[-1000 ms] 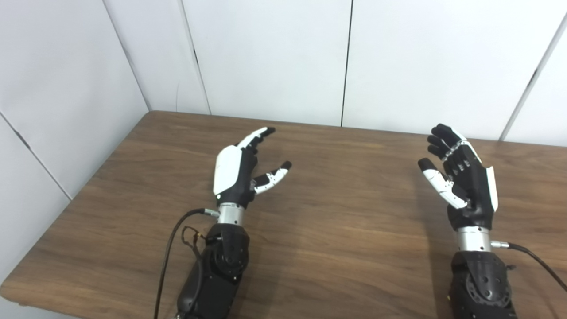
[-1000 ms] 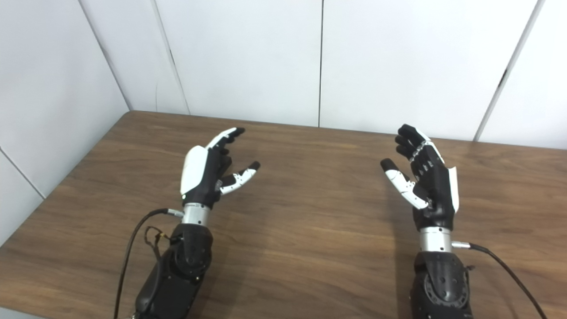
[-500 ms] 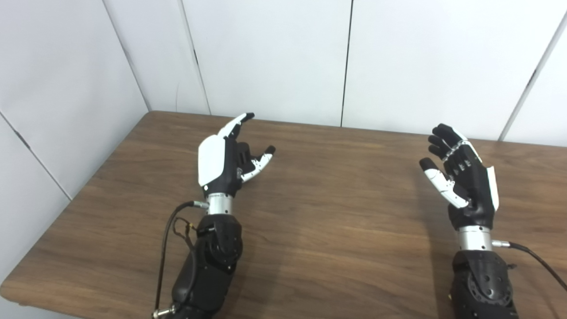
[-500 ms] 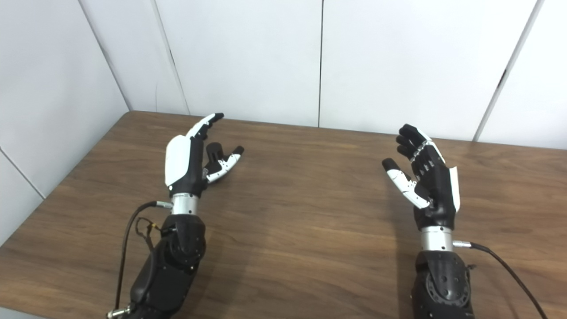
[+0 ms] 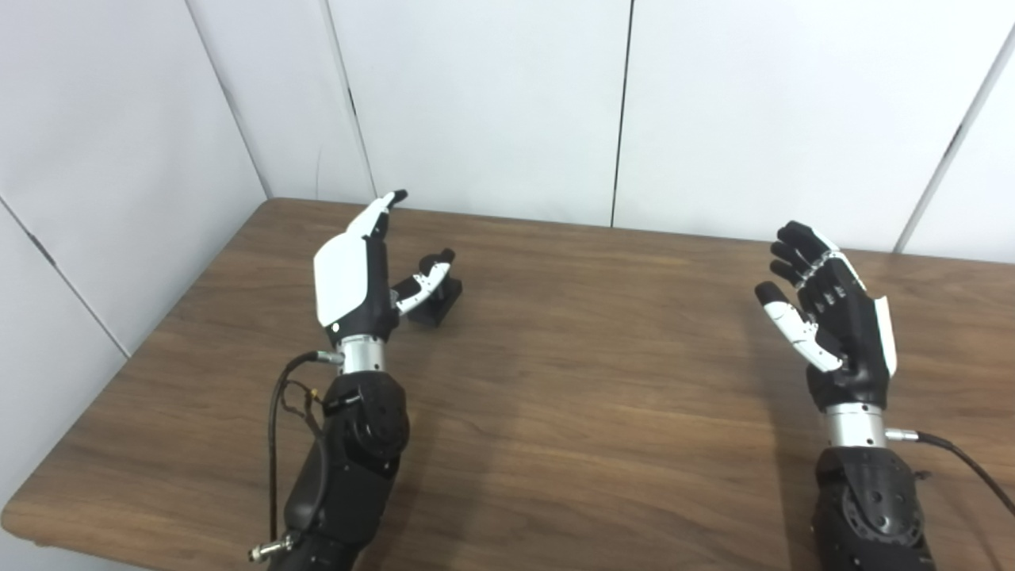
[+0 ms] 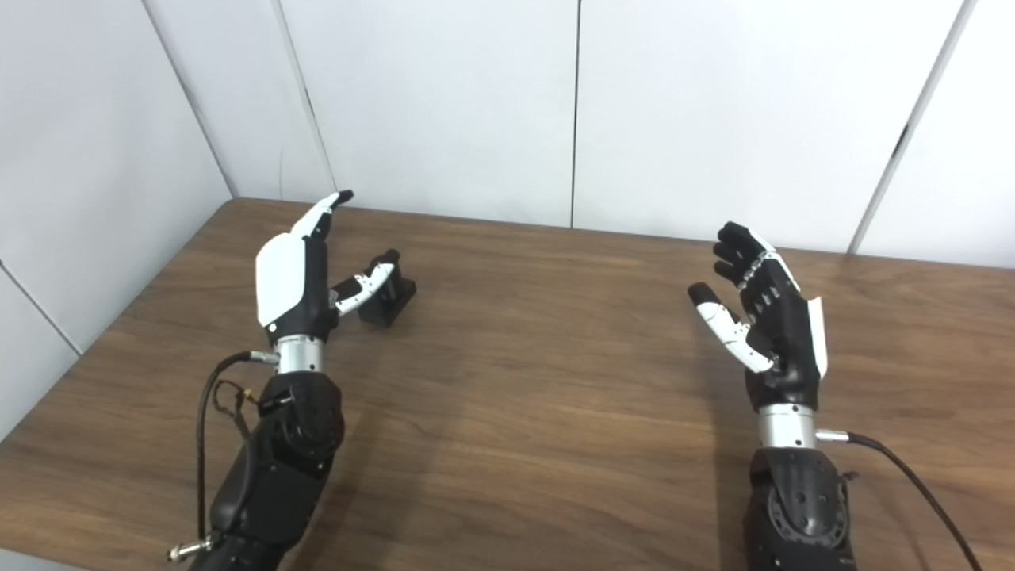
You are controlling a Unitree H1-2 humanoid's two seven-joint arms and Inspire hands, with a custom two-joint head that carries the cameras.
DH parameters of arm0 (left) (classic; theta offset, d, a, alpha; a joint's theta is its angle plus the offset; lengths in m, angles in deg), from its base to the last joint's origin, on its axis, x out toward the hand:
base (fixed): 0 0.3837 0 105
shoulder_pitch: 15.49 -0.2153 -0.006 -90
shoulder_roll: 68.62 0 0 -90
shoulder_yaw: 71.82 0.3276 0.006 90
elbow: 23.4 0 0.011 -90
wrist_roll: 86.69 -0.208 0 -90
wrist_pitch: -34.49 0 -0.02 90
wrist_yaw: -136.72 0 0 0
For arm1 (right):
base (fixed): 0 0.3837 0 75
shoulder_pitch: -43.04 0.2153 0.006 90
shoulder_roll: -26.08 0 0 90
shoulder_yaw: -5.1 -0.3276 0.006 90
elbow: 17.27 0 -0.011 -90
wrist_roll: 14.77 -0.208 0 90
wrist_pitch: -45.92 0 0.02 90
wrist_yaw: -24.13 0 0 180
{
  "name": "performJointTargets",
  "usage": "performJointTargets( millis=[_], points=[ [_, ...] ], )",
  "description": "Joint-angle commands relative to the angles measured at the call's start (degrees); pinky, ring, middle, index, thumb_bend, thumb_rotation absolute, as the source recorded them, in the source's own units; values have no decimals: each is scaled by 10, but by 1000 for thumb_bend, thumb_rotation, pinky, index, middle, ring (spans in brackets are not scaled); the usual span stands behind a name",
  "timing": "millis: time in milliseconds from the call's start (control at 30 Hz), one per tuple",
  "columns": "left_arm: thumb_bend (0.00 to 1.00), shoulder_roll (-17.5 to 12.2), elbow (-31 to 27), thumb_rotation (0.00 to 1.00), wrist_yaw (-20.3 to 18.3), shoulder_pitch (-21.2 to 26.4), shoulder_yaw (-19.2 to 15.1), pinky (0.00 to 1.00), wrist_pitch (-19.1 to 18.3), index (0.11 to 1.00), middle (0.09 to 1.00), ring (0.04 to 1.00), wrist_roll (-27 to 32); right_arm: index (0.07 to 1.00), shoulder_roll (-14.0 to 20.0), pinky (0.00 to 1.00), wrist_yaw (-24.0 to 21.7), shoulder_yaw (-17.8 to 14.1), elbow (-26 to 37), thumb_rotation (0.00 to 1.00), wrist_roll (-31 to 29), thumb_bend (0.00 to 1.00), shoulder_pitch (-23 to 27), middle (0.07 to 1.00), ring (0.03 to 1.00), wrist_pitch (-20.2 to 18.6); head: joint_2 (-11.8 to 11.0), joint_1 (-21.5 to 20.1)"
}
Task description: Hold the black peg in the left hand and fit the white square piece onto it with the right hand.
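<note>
A black peg piece [image 5: 438, 299] stands on the wooden table [image 5: 603, 373] near its far left part, partly hidden behind my left thumb. My left hand [image 5: 358, 268] is raised just left of it, palm turned right, fingers spread and open, holding nothing. The thumb tip lies in front of the peg; I cannot tell whether it touches. My right hand [image 5: 830, 316] hovers open over the right side of the table, palm turned left, far from the peg. No white square piece shows in either view.
White wall panels [image 5: 492, 103] close off the table at the back and along the left. Cables trail from both wrists: a looped one by the left forearm [image 5: 285, 412] and one at the right wrist [image 5: 951, 464].
My left hand has swung left and farther back over the table, uncovering the black peg beside its thumb. The right hand has barely shifted.
</note>
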Motion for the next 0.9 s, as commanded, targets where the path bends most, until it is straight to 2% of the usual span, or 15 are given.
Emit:
performJointTargets(
  millis=[0,100,200,267,333,533,867],
  points=[
    [628,-16,-5,354,15,33,-1,697,-11,839,880,862,-16,790,19,802,-7,-9,-40,301,2,654,-49,821,818,10,2,0],
    [696,-18,-5,454,-5,35,4,727,-54,846,916,899,-28,789,18,794,-9,-10,-39,305,-2,660,-50,824,814,10,3,-1],
    [753,-15,-7,509,-26,38,7,714,-103,842,945,919,-33,790,19,788,-7,-8,-36,322,3,663,-51,823,810,10,3,-2],
    [781,-15,-5,545,-33,39,11,708,-122,838,955,925,-36,788,18,792,-10,-9,-35,325,-3,662,-52,823,812,10,4,-2],
    [827,-18,-3,600,-38,39,18,718,-135,832,965,937,-38,786,18,801,-11,-10,-34,327,-5,661,-53,825,817,10,5,-1],
    [982,-27,-8,724,-65,36,39,890,-166,838,998,990,-42,786,17,796,-7,-8,-31,340,0,650,-54,821,809,10,7,-4],
    [1000,-33,-39,806,-109,21,65,936,-194,837,1000,1000,-41,784,14,827,-6,-9,-32,327,0,645,-57,819,824,10,9,-5]
  ],
)
